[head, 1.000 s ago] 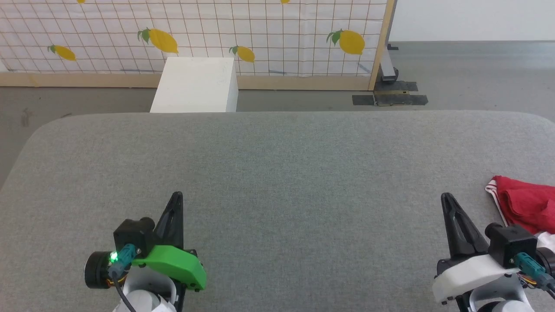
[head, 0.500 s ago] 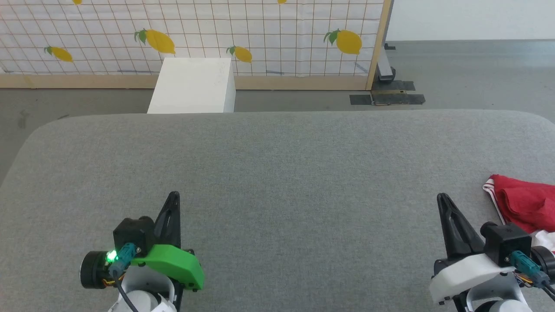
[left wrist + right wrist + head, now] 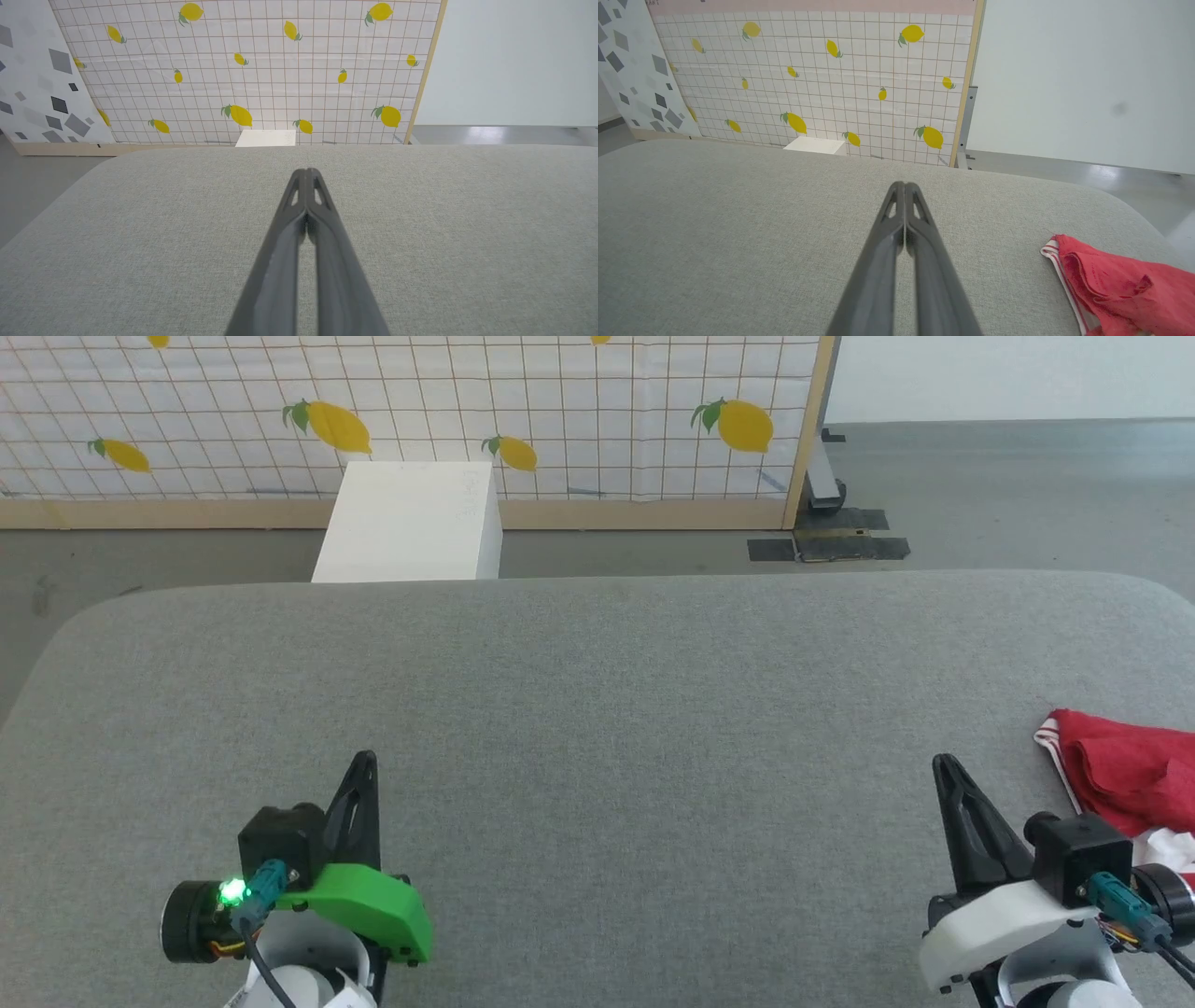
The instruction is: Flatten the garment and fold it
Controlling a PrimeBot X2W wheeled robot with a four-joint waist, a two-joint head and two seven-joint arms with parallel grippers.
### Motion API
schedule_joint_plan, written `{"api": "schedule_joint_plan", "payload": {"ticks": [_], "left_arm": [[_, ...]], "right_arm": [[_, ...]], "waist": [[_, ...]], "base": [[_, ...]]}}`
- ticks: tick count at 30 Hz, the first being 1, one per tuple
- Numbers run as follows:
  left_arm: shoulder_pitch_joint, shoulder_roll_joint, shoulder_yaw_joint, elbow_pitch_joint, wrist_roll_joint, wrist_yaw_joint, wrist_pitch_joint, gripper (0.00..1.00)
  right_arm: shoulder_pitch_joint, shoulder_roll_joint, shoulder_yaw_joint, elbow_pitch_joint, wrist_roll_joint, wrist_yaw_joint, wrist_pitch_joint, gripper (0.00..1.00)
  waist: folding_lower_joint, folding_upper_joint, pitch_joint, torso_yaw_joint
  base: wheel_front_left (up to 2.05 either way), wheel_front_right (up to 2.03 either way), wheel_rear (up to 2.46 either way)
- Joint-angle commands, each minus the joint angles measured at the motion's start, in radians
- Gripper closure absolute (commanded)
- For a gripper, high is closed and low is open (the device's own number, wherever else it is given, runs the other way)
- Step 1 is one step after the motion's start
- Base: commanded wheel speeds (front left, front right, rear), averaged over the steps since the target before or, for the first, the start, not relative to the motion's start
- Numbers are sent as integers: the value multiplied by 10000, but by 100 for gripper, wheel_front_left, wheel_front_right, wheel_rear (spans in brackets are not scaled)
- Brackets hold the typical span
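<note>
Pointing away from the robot, both grippers sit over the near part of the grey fabric-covered table (image 3: 597,672), well apart from each other.

Left gripper (image 3: 362,767): the two dark fingers are pressed together at the tips with nothing between them. The left wrist view confirms the tips meet, with a thin slit further back.

Right gripper (image 3: 943,767): same condition, fingers closed against each other and gripping nothing. The right wrist view confirms this.

Garment (image 3: 1125,775): a crumpled red heap at the right edge of the table, near the right gripper on its right side and not touching the fingers. Red-and-white striped trim runs along its left border. A patch of white cloth shows below the red, close to the right wrist. The heap runs out of the head view at the right.

Beyond the table, a white box (image 3: 406,523) stands on the floor in front of a gridded screen (image 3: 560,411) printed with lemons.
</note>
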Motion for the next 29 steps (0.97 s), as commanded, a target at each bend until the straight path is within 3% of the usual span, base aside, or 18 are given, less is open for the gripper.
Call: {"api": "schedule_joint_plan", "payload": {"ticks": [1,29], "left_arm": [[171,-43,28,-111,159,67,55,100],[433,-57,199,-757,725,347,642,100]], "right_arm": [[-224,19,39,37,-92,-14,36,100],[-367,25,249,63,-235,-18,365,100]], "waist": [[0,0,0,-7],[0,0,1,-158]], "base": [[0,0,0],[0,0,0]]}}
